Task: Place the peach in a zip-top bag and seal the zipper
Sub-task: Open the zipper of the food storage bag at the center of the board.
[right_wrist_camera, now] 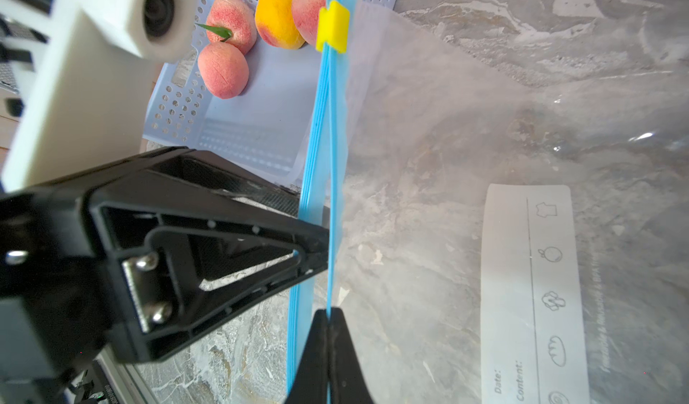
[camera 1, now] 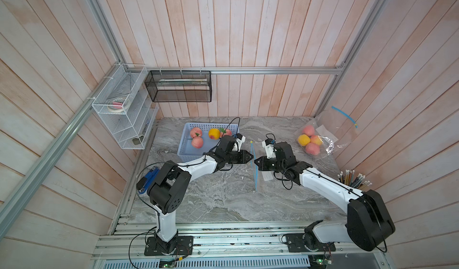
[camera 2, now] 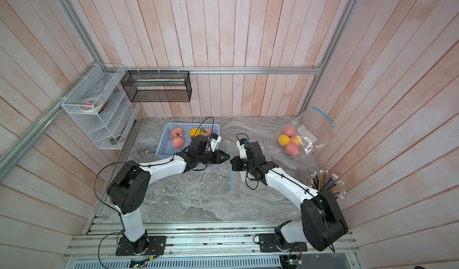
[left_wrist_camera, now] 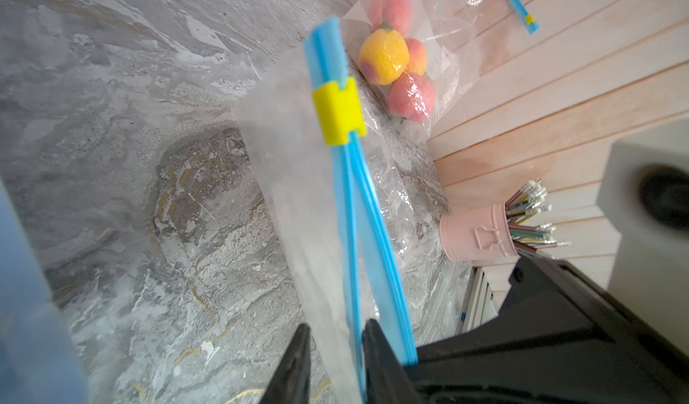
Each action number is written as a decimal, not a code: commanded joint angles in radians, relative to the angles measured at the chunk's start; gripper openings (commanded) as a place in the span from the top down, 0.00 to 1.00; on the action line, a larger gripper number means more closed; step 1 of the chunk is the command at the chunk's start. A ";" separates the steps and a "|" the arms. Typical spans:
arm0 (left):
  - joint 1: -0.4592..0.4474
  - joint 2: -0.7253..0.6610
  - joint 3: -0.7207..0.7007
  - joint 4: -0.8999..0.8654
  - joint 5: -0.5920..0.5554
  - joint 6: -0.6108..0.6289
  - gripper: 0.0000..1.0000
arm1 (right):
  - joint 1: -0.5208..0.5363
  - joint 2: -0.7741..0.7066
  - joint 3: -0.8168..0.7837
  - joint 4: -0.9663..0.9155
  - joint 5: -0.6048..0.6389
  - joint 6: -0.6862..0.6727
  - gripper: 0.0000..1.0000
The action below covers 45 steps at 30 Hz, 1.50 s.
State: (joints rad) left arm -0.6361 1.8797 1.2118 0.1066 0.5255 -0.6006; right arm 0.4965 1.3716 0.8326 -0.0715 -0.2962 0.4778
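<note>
Right wrist, clear crinkly bag (right_wrist_camera: 447,122), ridged blue zipper (right_wrist_camera: 330,141)

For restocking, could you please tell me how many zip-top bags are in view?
2. One zip-top bag stands upright mid-table, pinched by the right hand; a second bag, holding fruit, leans at the far right. None seems hidden.

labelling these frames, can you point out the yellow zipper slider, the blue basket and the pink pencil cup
yellow zipper slider (left_wrist_camera: 337,111): left wrist view, middle of its face
blue basket (camera 1: 190,154): in a top view, bare floor
pink pencil cup (left_wrist_camera: 473,236): left wrist view, its side wall
</note>
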 commanded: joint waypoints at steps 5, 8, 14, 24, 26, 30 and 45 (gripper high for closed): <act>-0.005 -0.016 -0.004 0.063 0.033 -0.013 1.00 | 0.002 -0.002 0.019 -0.040 0.045 0.009 1.00; -0.005 -0.031 -0.011 0.076 0.037 -0.030 1.00 | 0.023 0.014 0.038 -0.079 0.129 0.021 0.88; -0.005 -0.045 -0.018 0.091 0.030 -0.065 1.00 | 0.104 0.048 0.071 -0.098 0.281 0.076 0.78; -0.005 -0.063 -0.029 0.064 -0.024 -0.063 1.00 | 0.140 0.050 0.108 -0.182 0.506 0.189 1.00; -0.004 -0.067 -0.026 0.039 -0.050 -0.048 1.00 | 0.139 0.053 0.141 -0.248 0.584 0.212 1.00; -0.002 -0.071 -0.021 -0.016 -0.097 -0.006 1.00 | 0.139 0.062 0.223 -0.361 0.698 0.229 1.00; -0.004 -0.113 0.012 -0.199 -0.205 0.124 0.98 | 0.140 0.063 0.402 -0.403 0.581 0.167 1.00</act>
State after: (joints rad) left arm -0.6373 1.8065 1.2026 -0.0483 0.3576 -0.5148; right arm 0.6308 1.4445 1.2125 -0.4789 0.3317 0.6647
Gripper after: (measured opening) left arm 0.051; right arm 0.056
